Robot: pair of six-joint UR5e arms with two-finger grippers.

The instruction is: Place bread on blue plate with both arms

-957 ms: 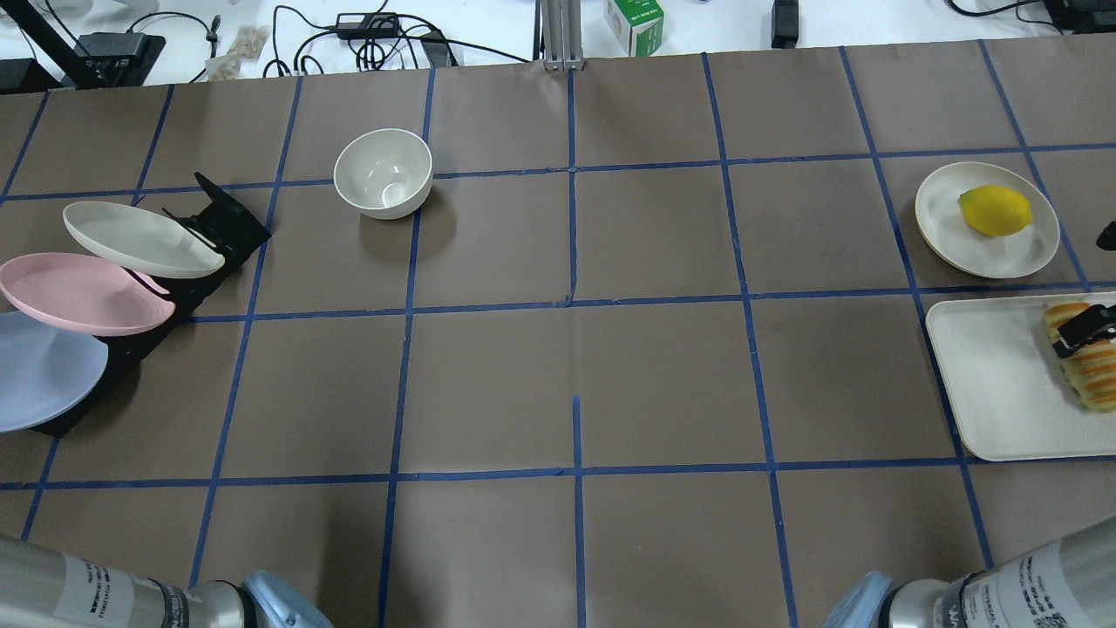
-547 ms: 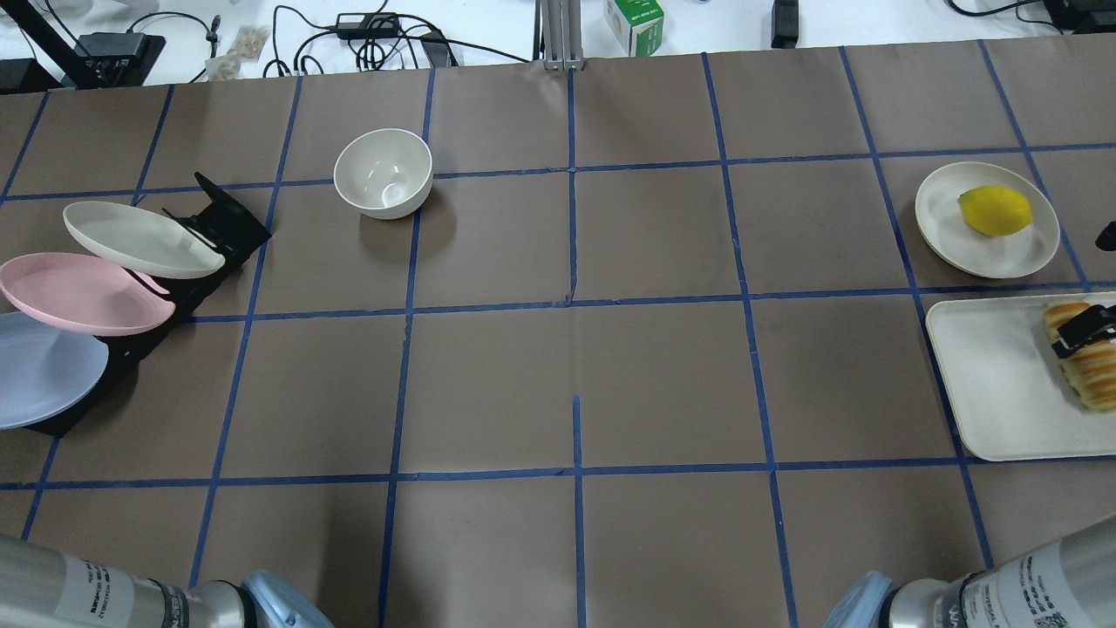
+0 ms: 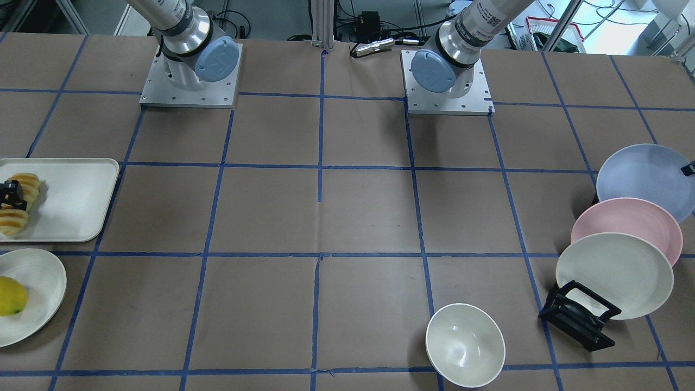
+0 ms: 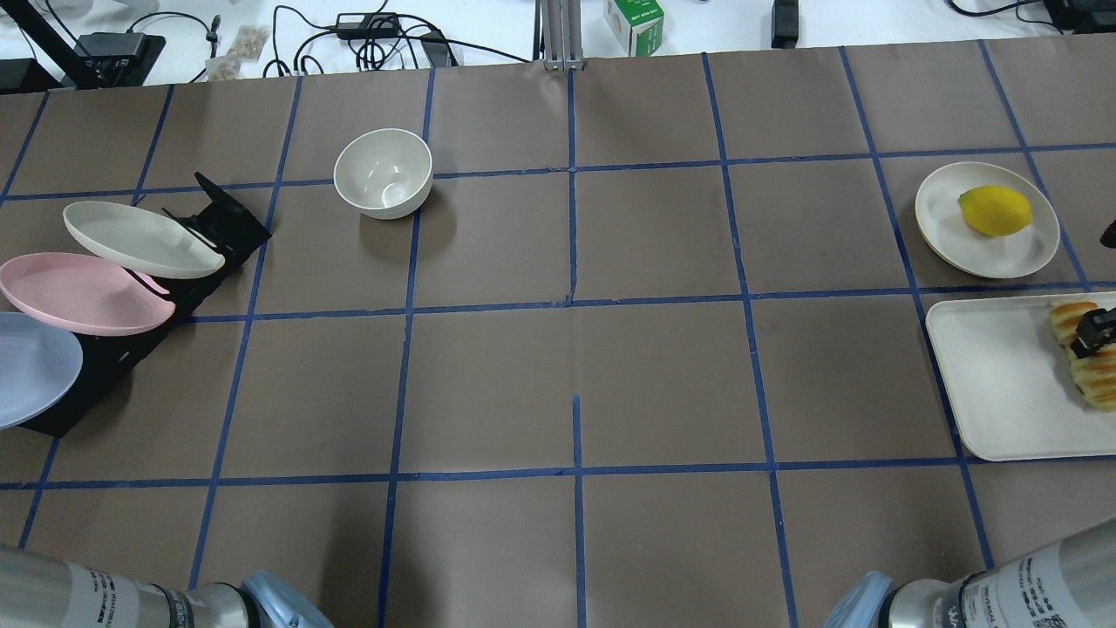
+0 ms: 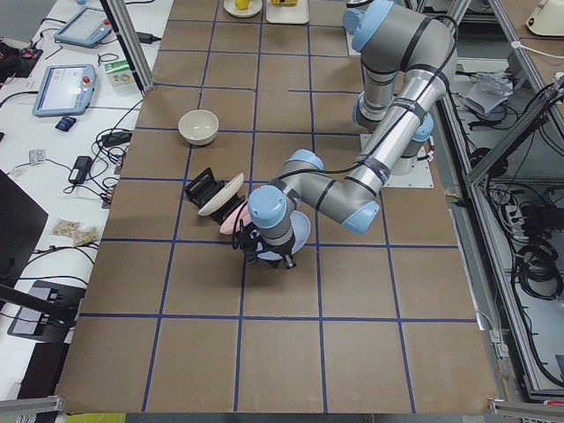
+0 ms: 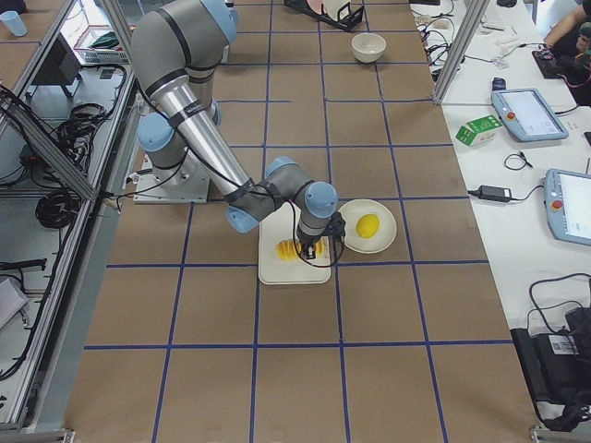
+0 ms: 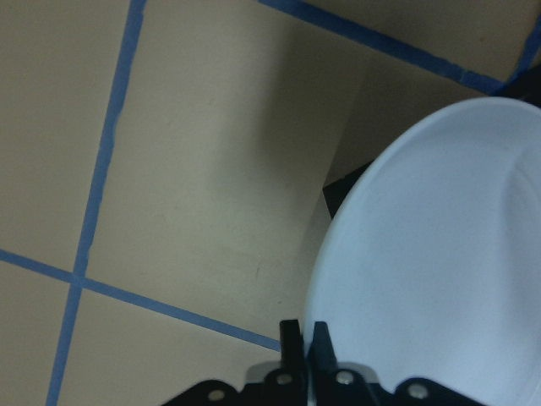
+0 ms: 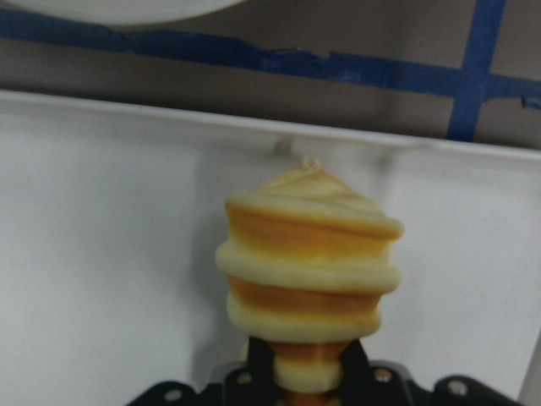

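The blue plate (image 4: 35, 366) leans in the black rack (image 4: 218, 227) at the table's left end, the lowest of three plates. My left gripper (image 7: 303, 334) is shut on its rim; the plate fills the right of the left wrist view (image 7: 439, 254). In the front view only a black fingertip (image 3: 688, 168) shows at the plate's edge (image 3: 640, 179). The bread (image 4: 1090, 375), a ridged orange and pale-yellow loaf, is on the white tray (image 4: 994, 384) at the right edge. My right gripper (image 4: 1097, 331) is closing on it, and the right wrist view shows the loaf (image 8: 308, 254) between the fingers (image 8: 258, 368).
A pink plate (image 4: 78, 292) and a cream plate (image 4: 139, 237) lean in the same rack above the blue one. A white bowl (image 4: 384, 173) stands at the back left of centre. A lemon (image 4: 996, 210) lies on a small cream plate (image 4: 950, 231) behind the tray.
The blue plate has slid left in the rack, towards the view's edge. My right gripper has begun to close on the bread.
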